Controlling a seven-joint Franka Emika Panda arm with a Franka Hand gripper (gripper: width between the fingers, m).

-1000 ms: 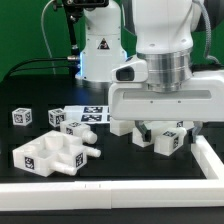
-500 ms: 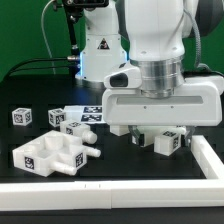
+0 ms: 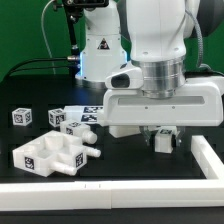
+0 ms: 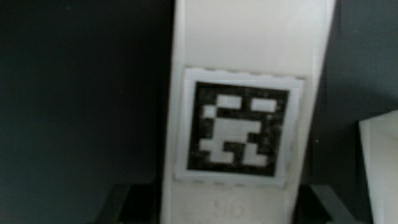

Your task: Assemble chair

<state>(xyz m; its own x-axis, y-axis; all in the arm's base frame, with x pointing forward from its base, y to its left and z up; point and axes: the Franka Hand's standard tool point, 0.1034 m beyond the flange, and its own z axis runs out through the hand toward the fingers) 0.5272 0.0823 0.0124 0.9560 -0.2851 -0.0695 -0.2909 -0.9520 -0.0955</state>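
My gripper [image 3: 161, 136] has come down on a long white chair piece [image 3: 164, 142] with a black-and-white tag on its end, at the exterior view's right. In the wrist view the same piece [image 4: 249, 60] runs straight between the two dark fingers [image 4: 139, 200], which press against its sides, so the gripper [image 4: 231, 205] is shut on it. A larger flat white chair part [image 3: 55, 152] with holes lies on the black table at the exterior view's left. The gripper's wide white body hides most of the held piece from outside.
Three small tagged white pieces [image 3: 21, 116] [image 3: 56, 118] [image 3: 73, 127] lie behind the flat part. The marker board [image 3: 92, 112] lies further back. A white rail [image 3: 208, 158] borders the table's front and right. The edge of another white piece [image 4: 379, 150] shows beside the held one.
The gripper's fingers have closed from wide open onto the long white piece. The arm lowered slightly at first and has stayed over the same spot since.
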